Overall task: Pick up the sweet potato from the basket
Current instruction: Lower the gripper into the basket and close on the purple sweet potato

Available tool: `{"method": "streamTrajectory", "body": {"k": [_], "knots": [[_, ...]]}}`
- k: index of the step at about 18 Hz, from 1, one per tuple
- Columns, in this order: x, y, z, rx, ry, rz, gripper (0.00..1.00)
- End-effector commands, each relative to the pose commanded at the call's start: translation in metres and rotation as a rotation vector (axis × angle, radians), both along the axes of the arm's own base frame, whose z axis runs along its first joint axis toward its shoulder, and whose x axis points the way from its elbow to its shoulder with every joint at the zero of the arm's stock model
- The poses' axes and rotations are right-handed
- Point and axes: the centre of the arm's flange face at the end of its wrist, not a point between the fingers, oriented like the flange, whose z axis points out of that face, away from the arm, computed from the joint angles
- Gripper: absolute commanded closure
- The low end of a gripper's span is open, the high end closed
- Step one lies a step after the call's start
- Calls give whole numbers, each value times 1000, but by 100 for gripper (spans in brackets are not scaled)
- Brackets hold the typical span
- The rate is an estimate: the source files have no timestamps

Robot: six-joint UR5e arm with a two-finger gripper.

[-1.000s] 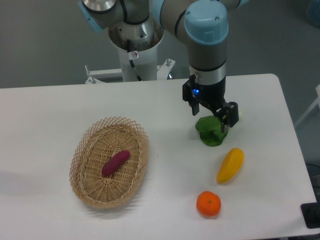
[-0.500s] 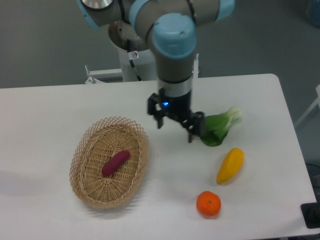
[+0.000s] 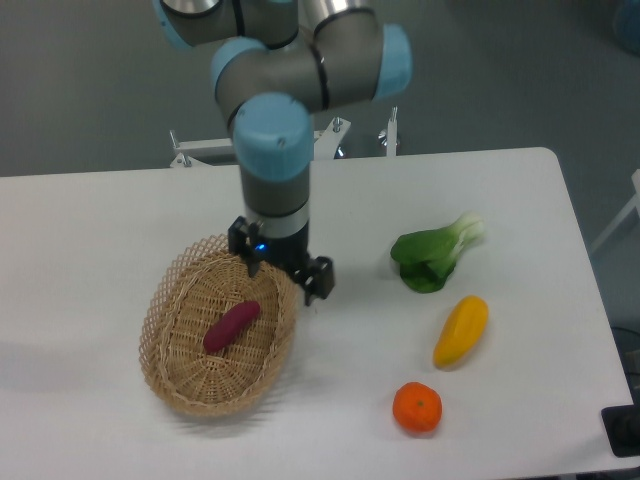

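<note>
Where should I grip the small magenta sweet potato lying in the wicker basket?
Probably at the middle of the magenta sweet potato, from straight above, jaws across its narrow width. It lies flat and diagonal on the floor of the oval wicker basket, ends tapered.

White table spans most of view, grey floor behind. Bok choy lies right of centre, dark green leaves toward left, pale stalk end pointing up-right. Yellow oblong fruit just below it, tilted, apart from greens. Orange nearer front edge, below-left of yellow fruit, not touching. Black object at lower right corner, cut off, unidentifiable.
</note>
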Motion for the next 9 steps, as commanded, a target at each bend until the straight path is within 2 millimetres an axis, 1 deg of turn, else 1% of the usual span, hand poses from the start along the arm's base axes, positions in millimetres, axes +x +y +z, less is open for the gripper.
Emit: {"method": "streamTrajectory", "body": {"k": [1, 3, 4, 6, 8, 9], "knots": [[6, 6, -9, -2, -7, -14, 0], [13, 13, -28, -14, -17, -28, 0], [16, 16, -32, -11, -14, -36, 0], [22, 20, -46, -14, -15, -46, 0], [34, 25, -56, -17, -19, -59, 0], [40, 24, -61, -25, -22, -63, 0]]}}
